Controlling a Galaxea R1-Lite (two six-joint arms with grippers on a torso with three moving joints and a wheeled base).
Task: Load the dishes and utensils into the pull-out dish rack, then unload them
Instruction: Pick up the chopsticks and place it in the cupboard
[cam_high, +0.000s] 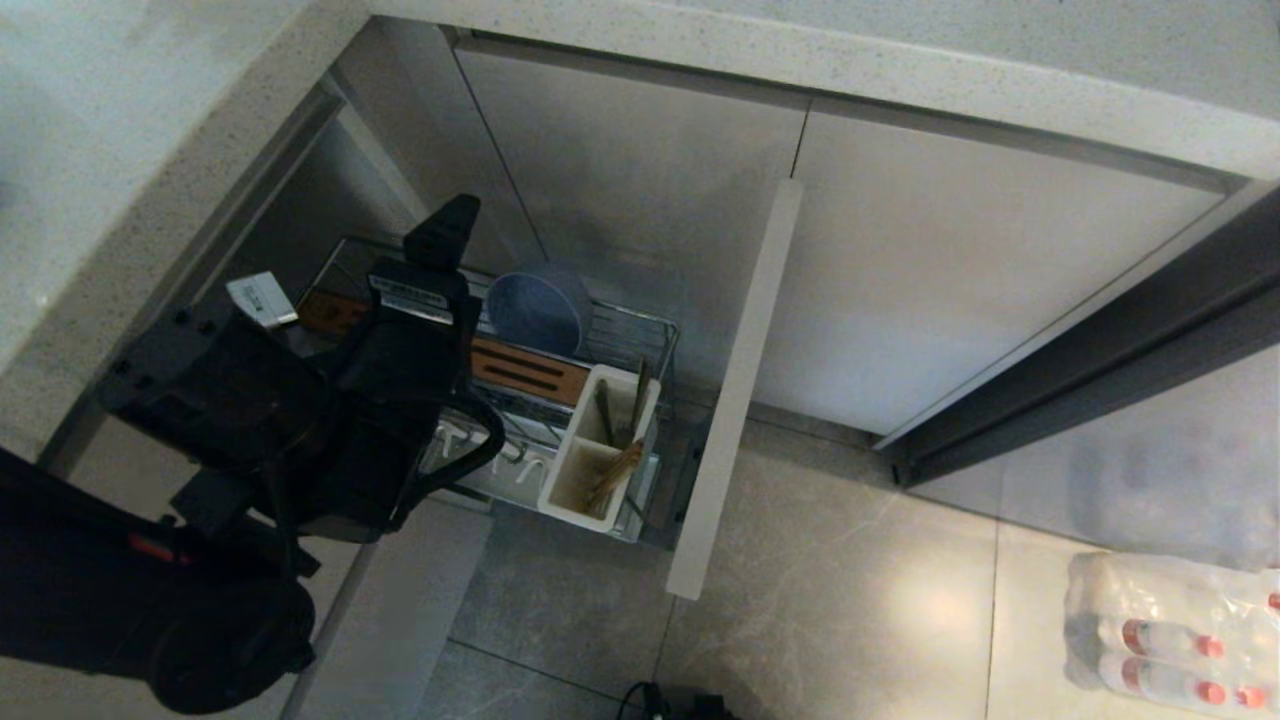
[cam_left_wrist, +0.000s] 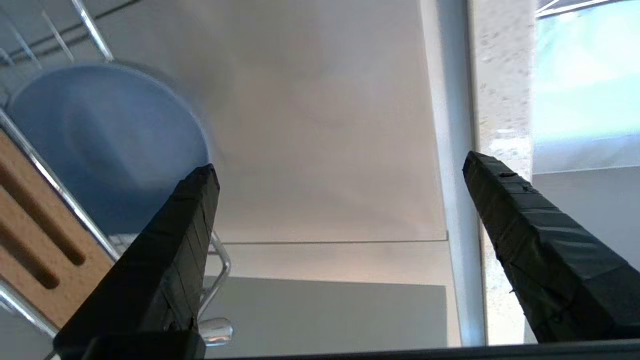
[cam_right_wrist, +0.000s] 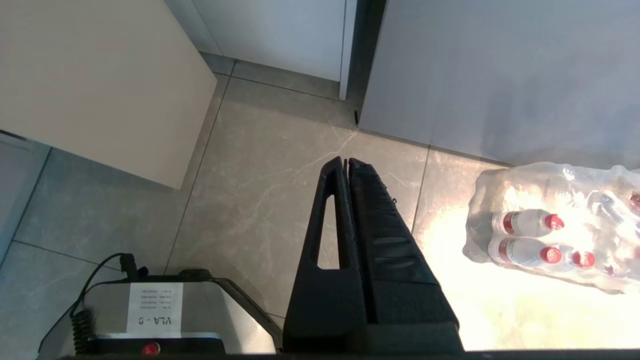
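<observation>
Left gripper (cam_left_wrist: 340, 170) hangs with jaws wide and empty; the blue bowl (cam_high: 538, 308), centre-left in the pull-out dish rack (cam_high: 640, 335), sits just beside one jaw. Right gripper (cam_right_wrist: 347, 162) jaws closed, empty.

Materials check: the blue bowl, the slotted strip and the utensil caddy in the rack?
Blue bowl: looks matte ceramic or stoneware, no glare; plastic not excluded.
Slotted strip: wood, warm brown with faint grain in the left wrist view.
Utensil caddy: likely white plastic, thin smooth walls.
</observation>
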